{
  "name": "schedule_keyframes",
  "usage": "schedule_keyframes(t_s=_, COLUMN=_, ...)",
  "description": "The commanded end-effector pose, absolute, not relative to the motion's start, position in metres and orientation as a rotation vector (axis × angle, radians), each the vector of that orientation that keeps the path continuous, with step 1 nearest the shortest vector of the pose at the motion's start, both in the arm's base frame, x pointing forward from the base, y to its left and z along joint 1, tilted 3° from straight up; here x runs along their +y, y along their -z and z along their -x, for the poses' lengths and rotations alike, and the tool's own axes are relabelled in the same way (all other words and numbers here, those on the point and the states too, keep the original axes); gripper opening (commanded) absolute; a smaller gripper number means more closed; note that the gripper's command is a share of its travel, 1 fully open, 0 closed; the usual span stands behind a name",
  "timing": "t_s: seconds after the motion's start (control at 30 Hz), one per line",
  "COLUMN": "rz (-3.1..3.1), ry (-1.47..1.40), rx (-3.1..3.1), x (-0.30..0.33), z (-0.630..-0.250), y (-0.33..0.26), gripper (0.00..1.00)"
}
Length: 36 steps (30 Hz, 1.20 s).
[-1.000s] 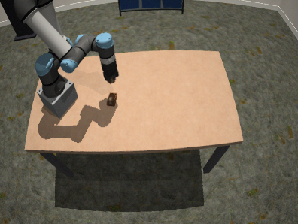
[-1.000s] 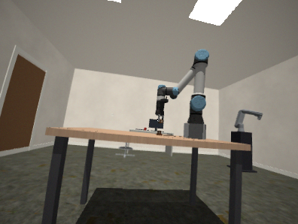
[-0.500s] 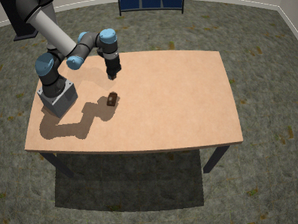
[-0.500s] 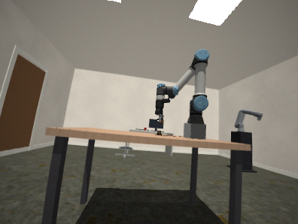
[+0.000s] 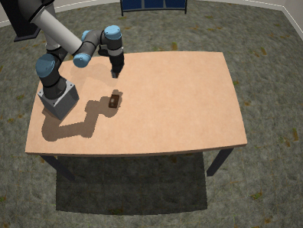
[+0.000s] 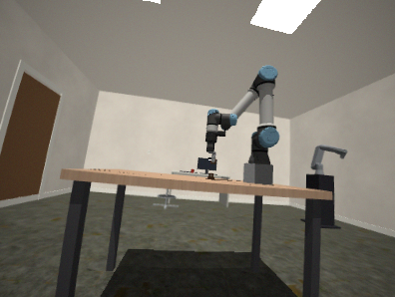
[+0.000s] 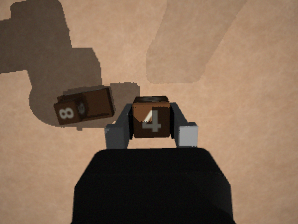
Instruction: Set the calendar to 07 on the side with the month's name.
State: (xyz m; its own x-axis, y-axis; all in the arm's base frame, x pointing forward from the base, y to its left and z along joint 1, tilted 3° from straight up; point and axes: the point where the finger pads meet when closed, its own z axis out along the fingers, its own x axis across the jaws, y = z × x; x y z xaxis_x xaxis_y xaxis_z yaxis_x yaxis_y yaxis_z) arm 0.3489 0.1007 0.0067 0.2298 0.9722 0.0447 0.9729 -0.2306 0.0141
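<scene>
My gripper (image 7: 151, 113) is shut on a brown date cube (image 7: 150, 118) whose face toward the wrist camera shows a white 4. It holds the cube in the air above the table, as the top view (image 5: 115, 73) and the exterior view (image 6: 213, 158) show. The brown calendar tray (image 5: 114, 100) lies on the table below and in front of the gripper. In the wrist view the tray (image 7: 86, 106) is to the left of the held cube, and the other cube in it shows an 8 (image 7: 65, 113) on top. The month's name is not readable.
The robot's grey base block (image 5: 58, 100) stands at the table's left side. The arm's shadow falls over the tray area. The table's far edge lies just behind the gripper.
</scene>
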Motion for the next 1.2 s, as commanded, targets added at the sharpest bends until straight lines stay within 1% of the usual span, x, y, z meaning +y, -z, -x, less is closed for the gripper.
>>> schedule_keyframes(t_s=0.0, rz=2.341, ry=0.071, rx=-2.074, x=0.107, z=-0.350, y=-0.006, gripper=0.60)
schedule_keyframes(t_s=0.8, rz=2.317, ry=0.072, rx=-2.101, x=0.109, z=-0.350, y=-0.005, gripper=0.60)
schedule_keyframes(t_s=1.17, rz=2.317, ry=0.072, rx=-2.101, x=0.109, z=-0.351, y=0.024, gripper=0.60)
